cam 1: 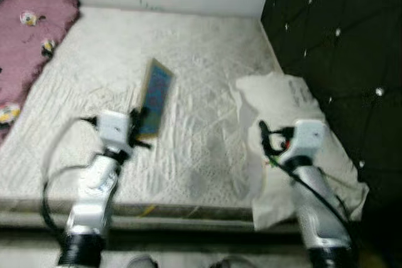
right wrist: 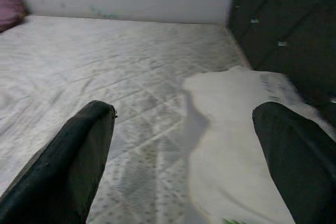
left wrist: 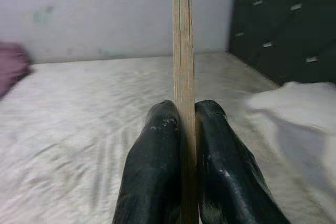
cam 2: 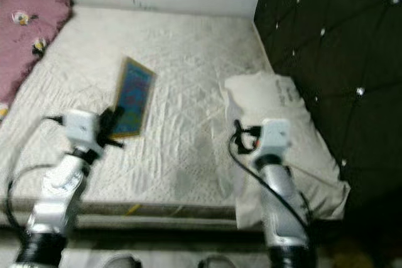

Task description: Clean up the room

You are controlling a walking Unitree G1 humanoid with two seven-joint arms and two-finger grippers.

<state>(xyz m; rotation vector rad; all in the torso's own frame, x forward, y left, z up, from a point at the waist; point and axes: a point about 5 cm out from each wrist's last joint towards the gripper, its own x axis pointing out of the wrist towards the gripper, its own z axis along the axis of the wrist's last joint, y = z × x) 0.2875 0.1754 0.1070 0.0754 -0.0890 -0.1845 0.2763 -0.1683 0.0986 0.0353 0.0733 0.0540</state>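
Ideally the left claw (cam 1: 139, 123), clamped on the book (cam 1: 156, 97) mid-frame, lifts it level off the bed (cam 1: 207, 61) while the right claw (right wrist: 184, 145) waits open.

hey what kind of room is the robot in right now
Most likely a bedroom: a bare quilted mattress, a black tufted headboard and a white pillow beside it.
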